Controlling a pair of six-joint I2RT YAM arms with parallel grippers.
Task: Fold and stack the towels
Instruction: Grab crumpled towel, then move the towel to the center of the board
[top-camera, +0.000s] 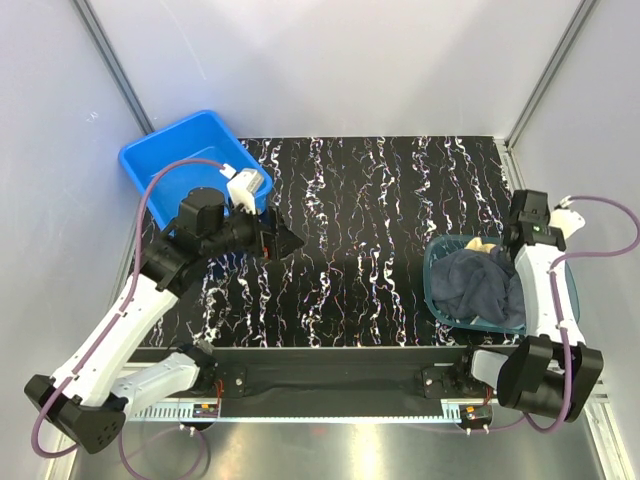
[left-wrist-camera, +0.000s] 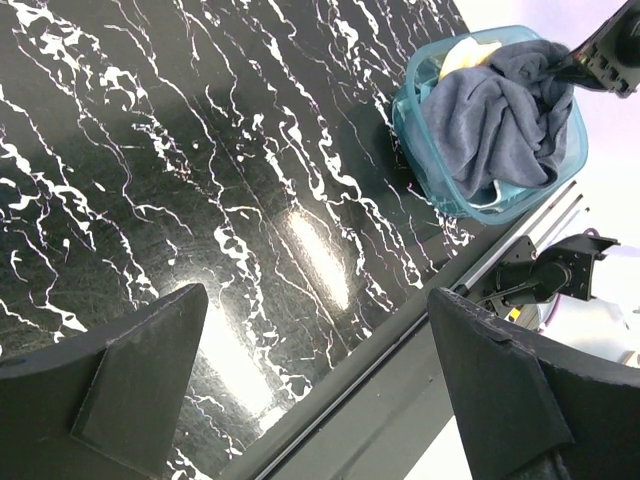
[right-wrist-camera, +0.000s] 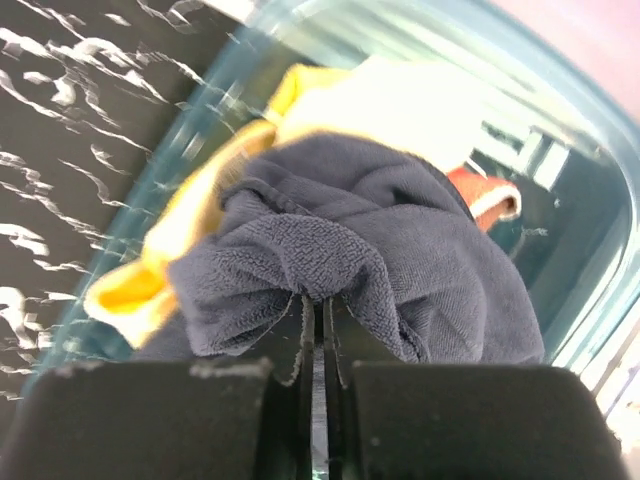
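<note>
Blue plastic comes first on your left: the tub (top-camera: 185, 150) sits at the back left corner of the black table (top-camera: 380, 200) with white streaks. Just in front of the tub, your left gripper (top-camera: 288, 243) hangs over the table and points to the right. Its fingers (left-wrist-camera: 140, 370) are spread wide apart and hold nothing.

Over on the right stands the see-through teal bowl (top-camera: 428, 275), near the front edge of the table. The towels are bunched up inside it. The dark grey-blue towel (right-wrist-camera: 400, 230) lies crumpled on top. The yellow towel (right-wrist-camera: 180, 230) peeks out from under it. A bit of red cloth (right-wrist-camera: 480, 190) shows near the bowl's wall.

Your right gripper (right-wrist-camera: 318, 325) reaches down into the bowl. Its fingers are pressed together and pinch a fold of the dark grey-blue towel.
</note>
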